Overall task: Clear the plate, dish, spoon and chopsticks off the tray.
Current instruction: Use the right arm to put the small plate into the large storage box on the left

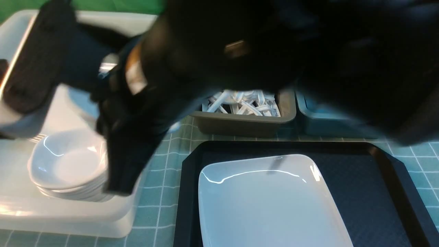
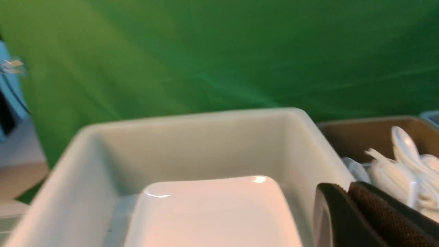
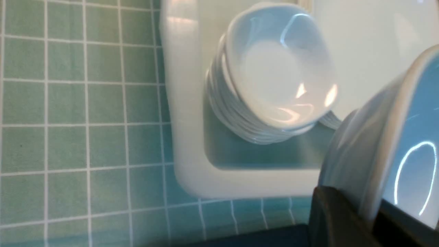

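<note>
**A:** Front view first. Which edges matter?

**B:** The plate (image 1: 267, 206) lies on the tray (image 1: 187, 192), its left edge close to the tray's left rim, with bare tray to its right. Blurred black arms fill the top. Beyond the tray stand 2 tubs: a brown tub (image 1: 247, 125) of spoons (image 1: 243, 103) and a blue tub (image 1: 322, 123). To the left, a white tub (image 1: 68, 212) holds a stack of dishes (image 1: 68, 164).

**A:** Left wrist view?

**B:** The left gripper (image 2: 348, 195) is pressed together on nothing, near the white tub's corner. A second plate (image 2: 212, 212) lies flat inside, with a green backdrop (image 2: 219, 51) behind.

**A:** Right wrist view?

**B:** The right gripper (image 3: 368, 212) is clamped on the rim of the dish (image 3: 363, 164), which is tilted on edge near the stack. A green checked cloth (image 3: 85, 103) covers the bench (image 1: 157, 192).
</note>
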### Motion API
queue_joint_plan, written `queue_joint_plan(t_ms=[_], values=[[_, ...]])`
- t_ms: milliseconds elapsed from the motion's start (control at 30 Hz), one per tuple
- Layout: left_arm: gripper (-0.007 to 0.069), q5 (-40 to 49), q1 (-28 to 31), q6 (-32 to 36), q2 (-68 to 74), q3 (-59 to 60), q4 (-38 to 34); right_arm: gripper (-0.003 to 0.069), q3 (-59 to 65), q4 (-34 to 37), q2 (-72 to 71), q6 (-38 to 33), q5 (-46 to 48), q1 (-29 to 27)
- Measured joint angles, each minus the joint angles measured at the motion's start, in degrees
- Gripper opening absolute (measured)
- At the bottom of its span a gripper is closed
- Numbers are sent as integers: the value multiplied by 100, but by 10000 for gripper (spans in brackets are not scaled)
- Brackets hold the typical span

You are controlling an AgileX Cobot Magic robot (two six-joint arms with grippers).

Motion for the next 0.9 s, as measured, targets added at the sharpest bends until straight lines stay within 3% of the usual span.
queue_joint_plan(t_ms=[133,200,233,267,300,433,467,633,900], values=[[34,617,0,345,-629,269,-217,58,-299,-10,399,-77,-7,0],[34,1040,0,1168,-1175,446,-1008,58,-468,-4,614,-207,-151,0],[34,1156,0,1571,-1321,486,-1524,58,-523,0,682,-256,-227,0],[34,1391,0,2395,-1552,515,-2403,58,-596,15,794,-307,-404,0],[34,1426,0,2655,-1582,522,-2539,58,-607,15,827,-312,-425,0],[34,2459,0,5407,-2115,540,-5487,58,-831,173,1199,-479,-877,0],[34,2645,0,5965,-2184,545,-5937,57,-891,225,1300,-519,-954,0],[34,3427,0,7724,-2495,537,-7854,57,-1094,277,1786,-671,-1176,0],[34,4682,0,8155,-2596,-80,-9056,57,-1108,279,2150,-762,-1432,0]])
